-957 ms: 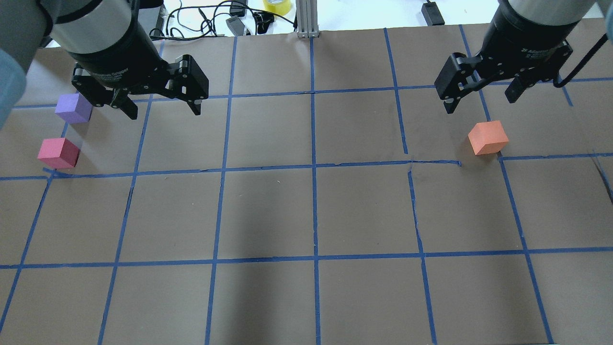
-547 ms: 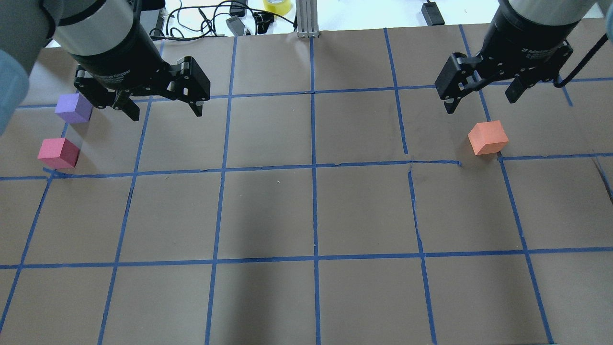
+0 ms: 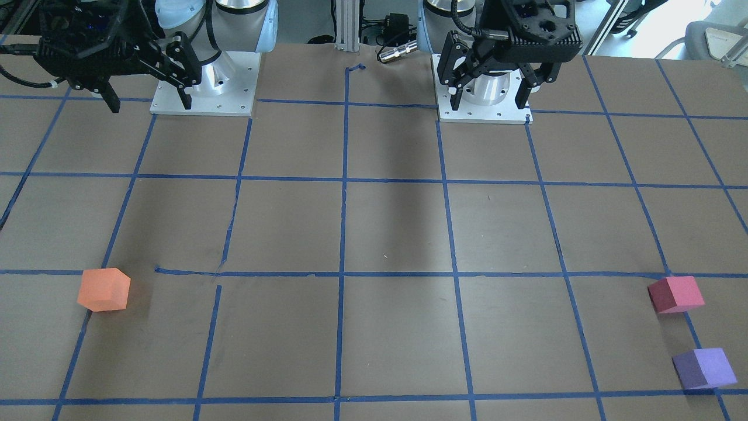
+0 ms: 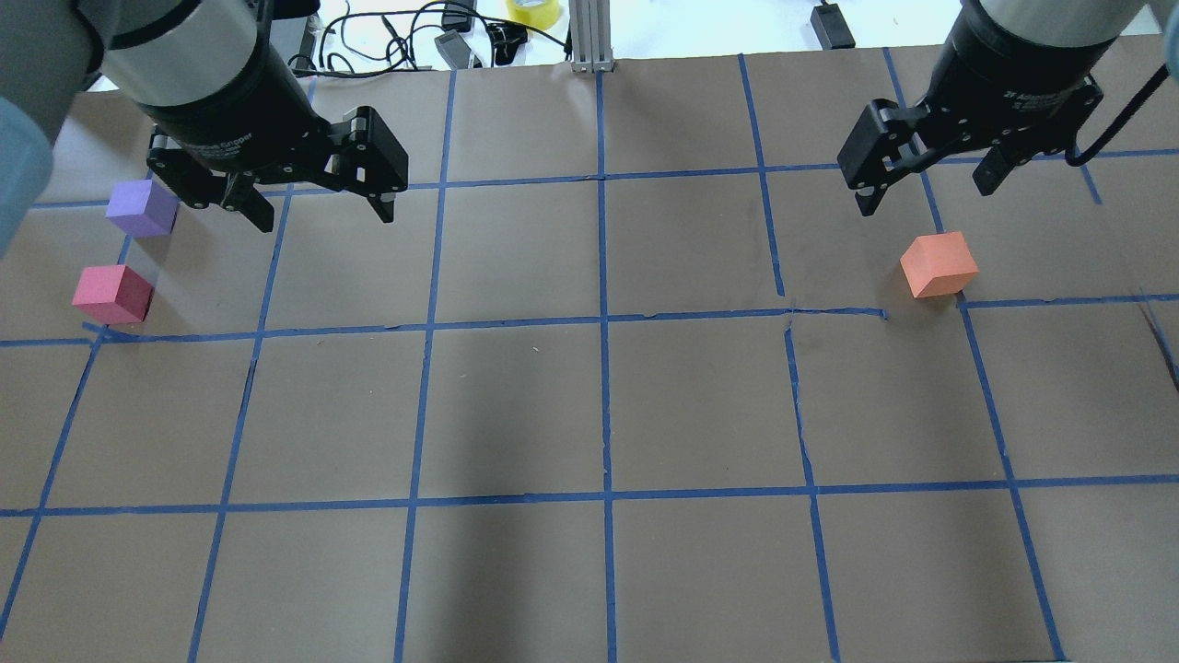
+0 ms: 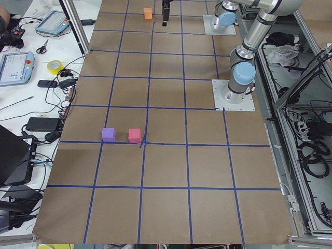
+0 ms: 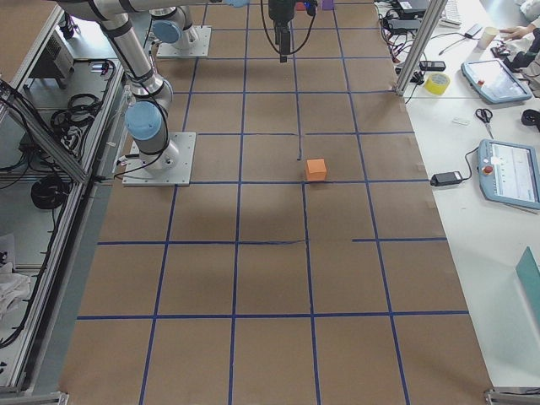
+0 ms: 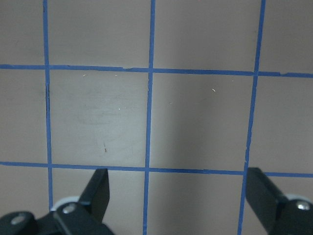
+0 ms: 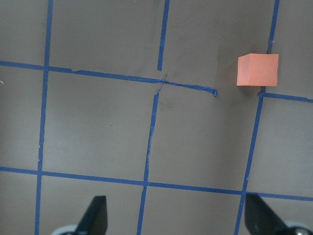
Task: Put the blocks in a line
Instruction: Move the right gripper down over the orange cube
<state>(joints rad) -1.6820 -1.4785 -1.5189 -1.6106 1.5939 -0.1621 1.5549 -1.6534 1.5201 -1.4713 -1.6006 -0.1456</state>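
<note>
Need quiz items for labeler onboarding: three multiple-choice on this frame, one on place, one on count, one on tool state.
1. Which colour of block lies alone on the robot's right half of the table? A purple; B orange; C reddish-pink.
2. How many blocks are on it? A two; B three; C four.
3. The left tool is: A open, empty; B shut on a block; C shut, empty.
Key:
1 B: the orange block lies near the right tool, while the purple block and reddish-pink block lie far left.
2 B: only those three show.
3 A: its jaws are spread wide with nothing between them.
</note>
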